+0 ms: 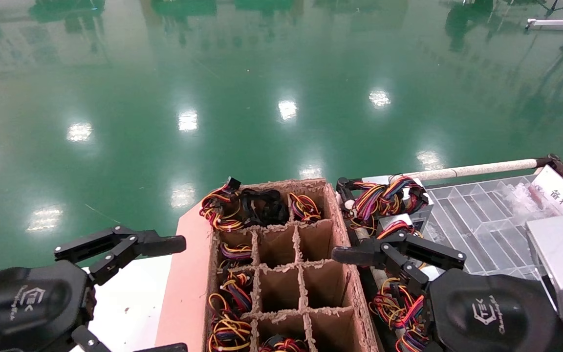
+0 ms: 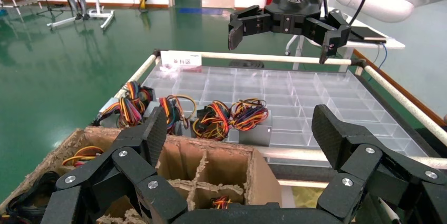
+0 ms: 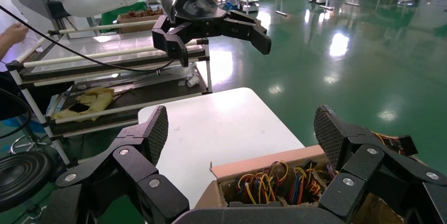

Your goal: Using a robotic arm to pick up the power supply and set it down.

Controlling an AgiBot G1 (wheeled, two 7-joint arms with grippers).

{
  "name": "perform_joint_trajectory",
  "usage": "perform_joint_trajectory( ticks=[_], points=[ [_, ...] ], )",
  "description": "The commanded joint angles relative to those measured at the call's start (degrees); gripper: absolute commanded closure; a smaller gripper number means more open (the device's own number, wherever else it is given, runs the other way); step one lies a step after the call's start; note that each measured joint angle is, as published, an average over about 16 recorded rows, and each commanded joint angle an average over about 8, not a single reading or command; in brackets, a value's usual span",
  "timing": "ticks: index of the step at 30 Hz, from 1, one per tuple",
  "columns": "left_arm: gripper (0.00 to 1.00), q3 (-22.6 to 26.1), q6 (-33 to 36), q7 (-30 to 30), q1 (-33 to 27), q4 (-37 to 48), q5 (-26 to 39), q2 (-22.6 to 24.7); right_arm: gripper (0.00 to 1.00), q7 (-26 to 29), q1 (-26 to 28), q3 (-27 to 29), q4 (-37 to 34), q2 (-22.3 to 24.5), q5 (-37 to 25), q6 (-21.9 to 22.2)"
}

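Two black linkage-fingered hands hang spread and empty over a packing station, with no power supply lifted yet. The right hand (image 1: 389, 254) hovers with its fingers wide apart, and beneath and behind its fingers lie several small grey metal power supplies with looped wire bundles, set along the near edge of a clear plastic compartment tray (image 1: 482, 210). The unit nearest below the fingers, a grey box with mostly red, orange and yellow wires (image 1: 396, 227), appears to be the power supply the task means, though which of the row is the target cannot be told for certain; a neighbour just past it carries purple and blue strands (image 1: 384, 195). To the inner side of the right hand stands a brown cardboard box with pulp dividers (image 1: 281, 274), some cells already holding wired units and several cells empty. The left hand (image 1: 130, 293) waits on the far side of that box, fingers likewise spread, above a white counter (image 3: 226, 124), holding nothing. By this evidence the job stands at its start: approach, grasp, lift and set-down all left to do, with the tangled wires a likely snag.
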Motion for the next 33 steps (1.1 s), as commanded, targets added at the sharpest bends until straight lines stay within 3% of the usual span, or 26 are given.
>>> perform_joint_trajectory(
  ticks=[1, 16, 24, 25, 33],
  points=[
    [0.0, 0.0, 0.0, 0.0, 0.0, 0.0, 0.0, 0.0, 0.0, 0.0, 0.0, 0.0, 0.0, 0.0, 0.0, 0.0],
    [0.01, 0.0, 0.0, 0.0, 0.0, 0.0, 0.0, 0.0, 0.0, 0.0, 0.0, 0.0, 0.0, 0.0, 0.0, 0.0],
    [0.97, 0.0, 0.0, 0.0, 0.0, 0.0, 0.0, 0.0, 0.0, 0.0, 0.0, 0.0, 0.0, 0.0, 0.0, 0.0],
    [1.0, 0.0, 0.0, 0.0, 0.0, 0.0, 0.0, 0.0, 0.0, 0.0, 0.0, 0.0, 0.0, 0.0, 0.0, 0.0],
    [1.0, 0.0, 0.0, 0.0, 0.0, 0.0, 0.0, 0.0, 0.0, 0.0, 0.0, 0.0, 0.0, 0.0, 0.0, 0.0]
  ],
)
